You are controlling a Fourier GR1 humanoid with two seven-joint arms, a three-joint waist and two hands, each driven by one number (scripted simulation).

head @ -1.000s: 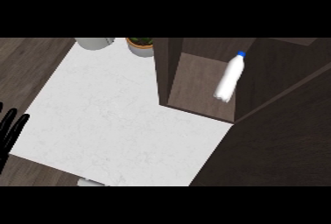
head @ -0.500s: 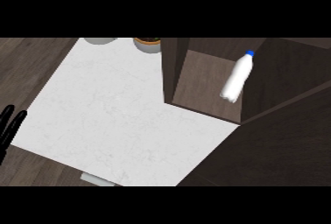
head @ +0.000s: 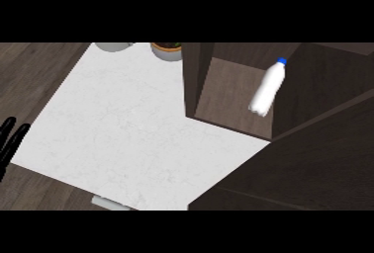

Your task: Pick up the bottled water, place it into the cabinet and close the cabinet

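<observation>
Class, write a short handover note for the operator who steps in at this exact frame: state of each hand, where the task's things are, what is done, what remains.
Left hand: open, fingers straight, resting at the view's left edge, holding nothing.
Right hand: not in view.
Bottled water: inside the open cabinet, white body tilted, blue cap pointing up and to the right. No hand touches it.
Done: the bottle is in the cabinet.
Left: the cabinet shows open, so closing it remains.
Also there: a potted plant and a grey dish at the far edge of the white counter.
</observation>
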